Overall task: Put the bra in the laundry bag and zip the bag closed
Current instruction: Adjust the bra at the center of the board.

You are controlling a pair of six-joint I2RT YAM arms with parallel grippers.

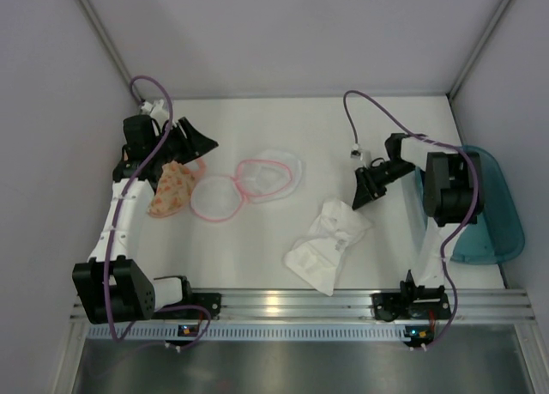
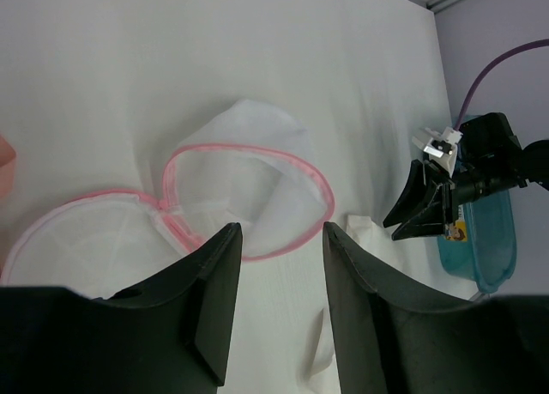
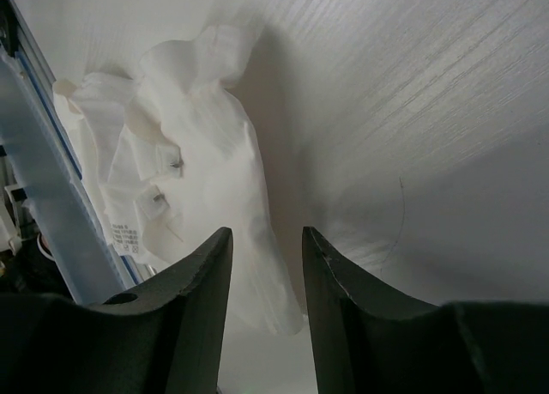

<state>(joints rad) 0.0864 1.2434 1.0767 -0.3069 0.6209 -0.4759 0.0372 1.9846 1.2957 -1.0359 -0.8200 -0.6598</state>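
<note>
The bra (image 1: 328, 244) is lying on the tabletop near its front edge, right of centre, and no gripper is holding it. What is showing is a white, limp, crumpled garment with a printed care label and small metal fittings (image 3: 176, 163); no black garment is appearing in any view. Its long axis is running diagonally, from the front edge towards the back-right. The right gripper (image 1: 360, 201) is hanging just beside the back-right end, with its fingertips pointing front-left along that axis. In the right wrist view the fabric (image 3: 197, 154) is spreading away ahead of the right gripper (image 3: 266, 235). A tail of the fabric is lying in line with the gap. The fingers are standing partly apart and are clamping nothing; contact with the cloth cannot be confirmed. The right arm is judged the nearer arm for the pick. The laundry bag (image 1: 257, 164) is lying open as two round, pink-rimmed white mesh halves left of centre, well apart from the bra. A speckled orange pouch (image 1: 170, 190) is touching its left half. The left gripper (image 1: 202, 145) is hovering beside that half, near the back-left corner. Its fingers are moderately apart and empty, facing the open bag (image 2: 257, 149). A teal tub (image 1: 493, 209) is sitting at the right edge.
</note>
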